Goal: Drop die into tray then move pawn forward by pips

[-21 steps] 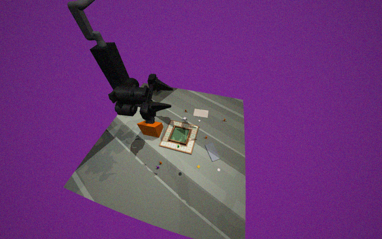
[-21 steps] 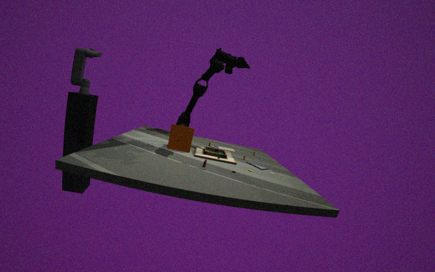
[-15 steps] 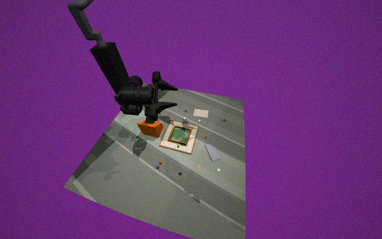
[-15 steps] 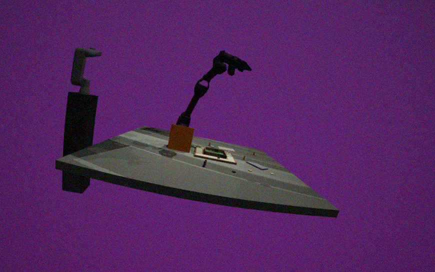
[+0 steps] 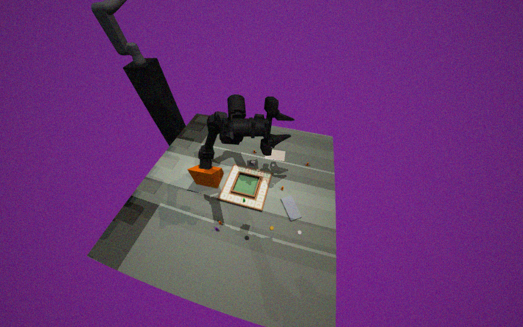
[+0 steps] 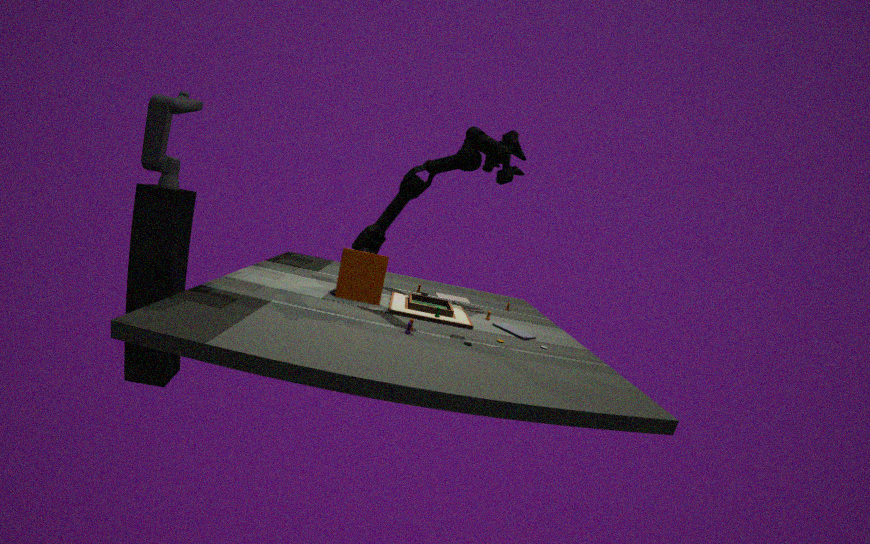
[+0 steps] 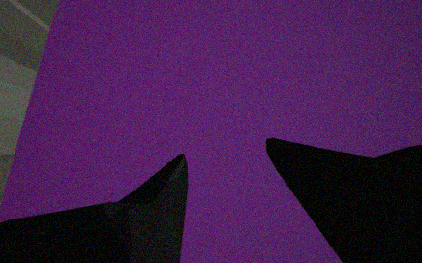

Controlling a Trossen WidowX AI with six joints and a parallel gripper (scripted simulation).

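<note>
My gripper [image 5: 290, 127] [image 6: 513, 162] [image 7: 226, 152] is open and empty, high in the air above the far side of the table. The wrist view shows only purple background between the fingers and a strip of table at the left edge. The board [image 5: 226, 195] [image 6: 399, 308] lies beside the arm's orange base, with a ring of squares around a green dice tray [image 5: 246, 183] [image 6: 430, 304]. A green pawn [image 5: 244, 200] [image 6: 438, 312] stands on the board's near row. A small pale cube, which looks like the die [image 5: 252, 162], lies on the table just beyond the board's far edge.
The orange base block [image 5: 205, 175] [image 6: 361, 275] stands left of the board. A white card [image 5: 275, 154] and a grey card [image 5: 291, 207] [image 6: 514, 329] lie flat nearby. Several small coloured pieces are scattered around, such as a yellow one [image 5: 272, 228]. A dark pillar [image 5: 154, 97] [image 6: 158, 243] stands at the far left corner.
</note>
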